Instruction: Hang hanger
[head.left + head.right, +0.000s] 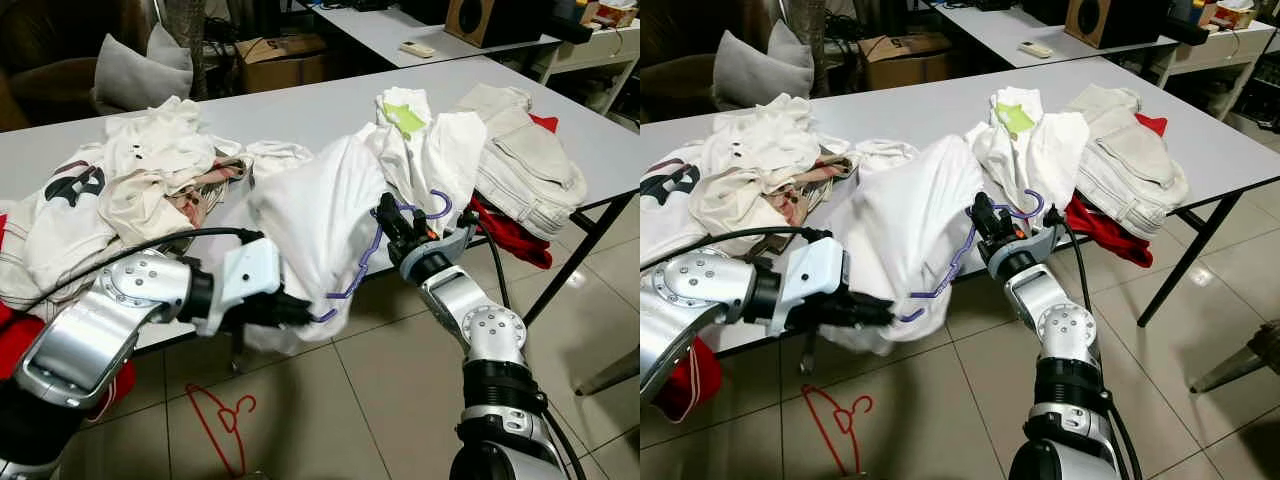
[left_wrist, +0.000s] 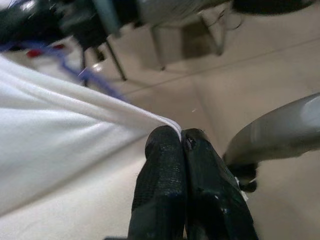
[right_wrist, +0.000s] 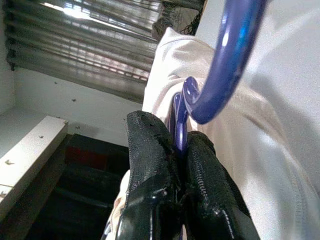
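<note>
A white garment (image 1: pixel 320 220) hangs off the front edge of the grey table (image 1: pixel 300 110), partly threaded on a purple hanger (image 1: pixel 365 262). My right gripper (image 1: pixel 392 225) is shut on the purple hanger just below its hook (image 3: pixel 227 60), in front of the table edge. My left gripper (image 1: pixel 295 310) is lower, at the garment's bottom corner, shut on a fold of the white cloth (image 2: pixel 90 130). One arm of the hanger runs down outside the garment toward the left gripper.
Piles of clothes cover the table: white and printed ones (image 1: pixel 130 180) at left, beige trousers (image 1: pixel 525 160) and a red cloth (image 1: pixel 510 235) at right. A red hanger (image 1: pixel 222 418) lies on the tiled floor below. Table legs (image 1: pixel 570 260) stand at right.
</note>
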Available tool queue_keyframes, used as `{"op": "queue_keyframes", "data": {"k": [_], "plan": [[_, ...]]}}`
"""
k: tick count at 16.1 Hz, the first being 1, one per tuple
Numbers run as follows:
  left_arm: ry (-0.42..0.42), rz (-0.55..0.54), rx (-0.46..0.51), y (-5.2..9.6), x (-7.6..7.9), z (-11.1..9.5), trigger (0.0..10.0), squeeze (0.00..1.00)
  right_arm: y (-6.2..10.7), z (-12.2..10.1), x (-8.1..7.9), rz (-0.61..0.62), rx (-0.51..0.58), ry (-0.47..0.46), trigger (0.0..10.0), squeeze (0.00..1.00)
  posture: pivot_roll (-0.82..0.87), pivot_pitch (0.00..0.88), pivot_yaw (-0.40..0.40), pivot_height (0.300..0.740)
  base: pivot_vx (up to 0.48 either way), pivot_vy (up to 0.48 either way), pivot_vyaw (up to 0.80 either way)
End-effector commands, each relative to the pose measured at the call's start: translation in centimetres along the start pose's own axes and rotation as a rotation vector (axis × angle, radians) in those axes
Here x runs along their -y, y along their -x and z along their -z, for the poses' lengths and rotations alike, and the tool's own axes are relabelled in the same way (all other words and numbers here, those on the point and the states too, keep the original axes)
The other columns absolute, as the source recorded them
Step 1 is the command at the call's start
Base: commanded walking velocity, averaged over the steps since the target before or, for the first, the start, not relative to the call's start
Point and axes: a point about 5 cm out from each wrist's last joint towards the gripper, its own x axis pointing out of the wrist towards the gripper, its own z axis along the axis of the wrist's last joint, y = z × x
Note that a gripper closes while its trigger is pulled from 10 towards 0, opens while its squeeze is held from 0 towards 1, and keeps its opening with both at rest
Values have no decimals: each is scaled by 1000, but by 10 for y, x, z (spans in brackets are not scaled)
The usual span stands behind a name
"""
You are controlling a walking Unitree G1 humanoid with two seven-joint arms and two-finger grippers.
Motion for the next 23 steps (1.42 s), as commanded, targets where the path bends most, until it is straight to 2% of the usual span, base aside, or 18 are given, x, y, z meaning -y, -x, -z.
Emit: {"op": "queue_keyframes", "data": {"k": [1, 4, 7, 9, 10, 11, 12, 13, 14, 17, 20, 22, 23], "plan": [[-22, 13, 61, -1, 0, -13, 0, 0, -5, -1, -8, -13, 5, 21, 10000, 0, -140, 0, 23, 740, 0, 0, 0], [-48, -111, 239, -11, -21, -44, 0, 0, -5, 9, -12, -20, -69, 103, 10000, 0, -145, 0, 24, 740, 0, 0, 0], [-24, -99, 359, -13, -23, -63, 0, 0, 2, 3, -11, -12, -53, 89, 10000, 0, -157, 0, 41, 740, 0, 0, 0], [-30, -169, 353, -14, -31, -63, 0, 0, 8, 0, -13, -21, -56, 100, 10000, 0, -160, 0, 46, 740, 0, 0, 0], [-37, -228, 306, -15, -38, -58, 0, 0, 13, -5, -15, -41, -32, 97, 10000, 0, -161, 0, 49, 740, 0, 0, 0], [-24, -249, 287, -16, -39, -53, 1843, 0, 18, -7, -16, -45, -30, 99, 10000, 0, -164, 0, 52, 740, 0, 0, 0], [8, -266, 291, -19, -39, -52, 10000, 0, 23, -9, -16, -52, -24, 104, 10000, 0, -164, 0, 52, 740, 0, 0, 0], [66, -257, 320, -23, -37, -53, 10000, 0, 26, -11, -17, -66, -11, 95, 10000, 0, -165, 0, 51, 740, 0, 0, 0], [106, -236, 334, -24, -35, -53, 10000, 1000, 28, -12, -18, -72, -6, 89, 10000, 0, -165, 0, 51, 740, 0, 0, 0], [108, -113, 321, -29, -20, -54, 10000, 1000, 27, -10, -19, -69, -12, 100, 10000, 0, -166, 0, 48, 740, 0, 0, 0], [105, -13, 304, -28, -7, -56, 10000, 1000, 25, -9, -20, -74, -14, 84, 10000, 0, -156, 0, 44, 740, 0, 0, 0], [106, -15, 323, -26, -6, -60, 10000, 1000, 25, -10, -19, -55, -9, 88, 10000, 0, -155, 0, 44, 740, 0, 0, 0], [95, -95, 332, -21, -13, -59, 10000, 1000, 25, -11, -17, -41, -9, 101, 10000, 0, -156, 0, 44, 740, 0, 0, 0]]}}
